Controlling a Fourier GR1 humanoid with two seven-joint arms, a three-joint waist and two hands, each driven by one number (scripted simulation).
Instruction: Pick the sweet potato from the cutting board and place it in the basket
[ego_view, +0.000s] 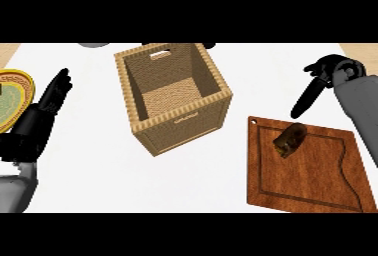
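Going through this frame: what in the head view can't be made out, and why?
- Plate: cut off by the left edge, partly behind the left hand.
- Grey thing beyond the basket: cut off at the top, so it cannot be identified.
- Cutting board: lower right corner runs off the view's edge.
- Sweet potato: dark; its underside is hidden against the board.

We see a basket (181, 125) of rough, woven tan wicker, a cutting board (310, 175) of reddish-brown wood with visible grain and a smooth finish, a plain matt white bench (88, 165), and a sweet potato (289, 140) with dull brown skin.
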